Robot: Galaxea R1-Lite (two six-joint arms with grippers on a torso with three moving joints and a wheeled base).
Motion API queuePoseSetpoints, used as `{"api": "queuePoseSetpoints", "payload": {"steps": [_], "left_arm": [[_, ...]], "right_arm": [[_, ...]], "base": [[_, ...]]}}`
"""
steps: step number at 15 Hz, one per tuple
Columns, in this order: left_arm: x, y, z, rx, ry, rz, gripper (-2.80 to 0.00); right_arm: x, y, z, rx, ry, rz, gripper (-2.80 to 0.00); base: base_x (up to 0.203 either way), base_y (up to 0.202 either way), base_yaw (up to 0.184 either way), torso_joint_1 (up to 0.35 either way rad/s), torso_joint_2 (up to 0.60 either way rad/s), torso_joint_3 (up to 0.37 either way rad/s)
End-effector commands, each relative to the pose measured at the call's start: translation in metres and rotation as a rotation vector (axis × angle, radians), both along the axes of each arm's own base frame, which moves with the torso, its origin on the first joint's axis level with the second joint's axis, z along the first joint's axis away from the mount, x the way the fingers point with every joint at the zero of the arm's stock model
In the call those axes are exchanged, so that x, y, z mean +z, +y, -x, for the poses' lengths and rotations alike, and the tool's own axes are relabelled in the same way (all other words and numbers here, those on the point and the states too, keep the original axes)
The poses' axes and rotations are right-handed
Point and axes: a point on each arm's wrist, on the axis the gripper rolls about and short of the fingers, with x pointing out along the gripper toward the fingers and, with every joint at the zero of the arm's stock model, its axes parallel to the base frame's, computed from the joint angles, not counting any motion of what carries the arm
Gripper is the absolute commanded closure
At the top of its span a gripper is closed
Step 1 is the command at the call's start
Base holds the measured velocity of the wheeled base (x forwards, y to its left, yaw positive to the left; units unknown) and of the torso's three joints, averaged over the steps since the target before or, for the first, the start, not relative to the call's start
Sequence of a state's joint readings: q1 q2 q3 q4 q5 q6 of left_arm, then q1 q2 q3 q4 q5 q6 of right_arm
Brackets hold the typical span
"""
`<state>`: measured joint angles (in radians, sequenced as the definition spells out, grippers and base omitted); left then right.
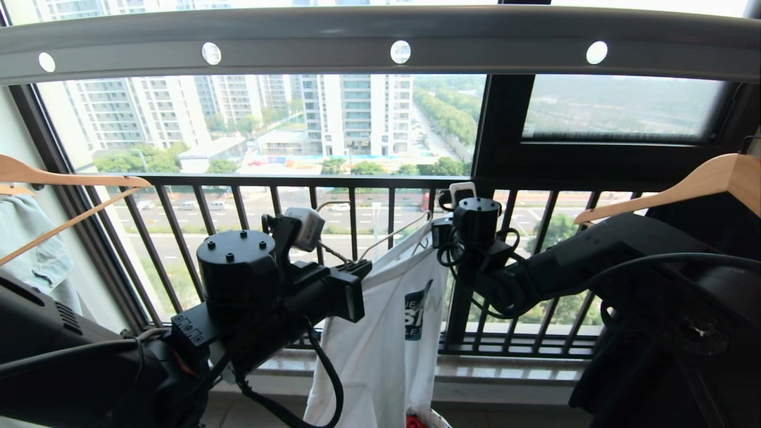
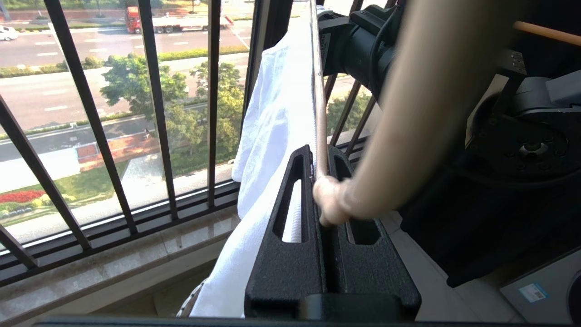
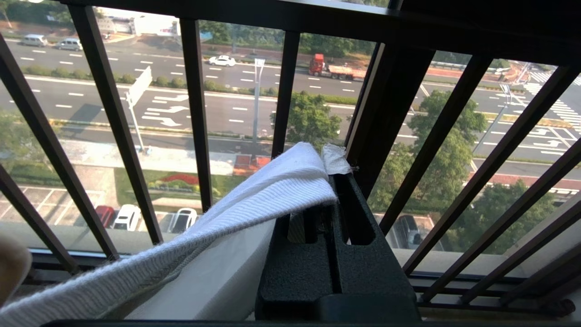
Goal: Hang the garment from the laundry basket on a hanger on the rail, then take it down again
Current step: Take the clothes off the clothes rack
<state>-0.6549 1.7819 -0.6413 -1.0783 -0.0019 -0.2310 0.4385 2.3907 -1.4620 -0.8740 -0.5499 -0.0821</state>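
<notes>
The white garment [image 1: 386, 339], with a dark blue graphic on its chest, hangs in front of the window between my two arms. My left gripper [image 1: 358, 268] is shut on the thin cream hanger [image 1: 392, 233]. In the left wrist view the hanger's rod [image 2: 320, 104] runs out from between the closed fingers, beside the garment [image 2: 272, 136]. My right gripper [image 1: 439, 230] is shut on the garment's ribbed collar [image 3: 272, 190], which drapes over one finger. The grey rail [image 1: 309, 47] with round holes spans overhead, well above the hanger. A sliver of the laundry basket [image 1: 439, 418] shows below the garment.
Thick wooden hangers hang at the left [image 1: 59, 177] and right [image 1: 701, 178], the left one with a pale denim jacket [image 1: 30, 238]. Black window bars [image 1: 354, 214] and a stone sill [image 1: 511, 371] stand close behind the garment. A red garment [image 1: 414, 422] peeks out at the bottom.
</notes>
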Motion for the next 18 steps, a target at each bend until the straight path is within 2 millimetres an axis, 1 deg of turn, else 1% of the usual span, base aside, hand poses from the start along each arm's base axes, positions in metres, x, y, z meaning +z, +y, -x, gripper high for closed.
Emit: {"api": "queuePoseSetpoints", "payload": {"steps": [1, 3, 5, 8, 11, 14, 15, 17, 18], "left_arm": [[0.003, 0.002, -0.001, 0.006, -0.01, 0.009, 0.0], [0.005, 0.002, -0.002, 0.011, -0.017, 0.013, 0.0], [0.004, 0.005, -0.006, 0.027, -0.026, 0.0, 0.0], [-0.003, 0.005, -0.011, 0.055, -0.036, -0.052, 0.0], [0.002, 0.007, -0.011, 0.064, -0.05, -0.039, 0.0], [0.011, 0.008, -0.013, 0.075, -0.12, 0.018, 0.0], [0.013, 0.009, -0.013, 0.079, -0.144, 0.039, 0.0], [0.013, 0.009, -0.013, 0.079, -0.142, 0.04, 0.0], [0.013, 0.009, -0.014, 0.079, -0.142, 0.042, 0.0]], "right_arm": [[-0.003, 0.008, 0.006, 0.02, 0.008, 0.006, 0.0], [0.002, 0.01, 0.01, 0.028, 0.003, 0.003, 0.0], [0.001, 0.014, 0.015, 0.038, 0.013, 0.007, 0.0], [-0.002, 0.015, 0.017, 0.042, 0.022, 0.032, 0.0], [-0.005, 0.017, 0.02, 0.051, 0.009, 0.052, 0.0], [-0.008, 0.024, 0.025, 0.07, -0.016, 0.07, 0.0], [-0.013, 0.029, 0.028, 0.083, -0.006, 0.076, 0.0], [-0.022, 0.037, 0.031, 0.101, 0.002, 0.08, 0.0], [-0.023, 0.042, 0.034, 0.113, -0.008, 0.077, 0.0]], "base": [[0.0, 0.0, 0.0, 0.0, 0.0, 0.0], [0.0, 0.0, 0.0, 0.0, 0.0, 0.0], [0.0, 0.0, 0.0, 0.0, 0.0, 0.0], [0.0, 0.0, 0.0, 0.0, 0.0, 0.0], [0.0, 0.0, 0.0, 0.0, 0.0, 0.0], [0.0, 0.0, 0.0, 0.0, 0.0, 0.0], [0.0, 0.0, 0.0, 0.0, 0.0, 0.0], [0.0, 0.0, 0.0, 0.0, 0.0, 0.0], [0.0, 0.0, 0.0, 0.0, 0.0, 0.0]]}}
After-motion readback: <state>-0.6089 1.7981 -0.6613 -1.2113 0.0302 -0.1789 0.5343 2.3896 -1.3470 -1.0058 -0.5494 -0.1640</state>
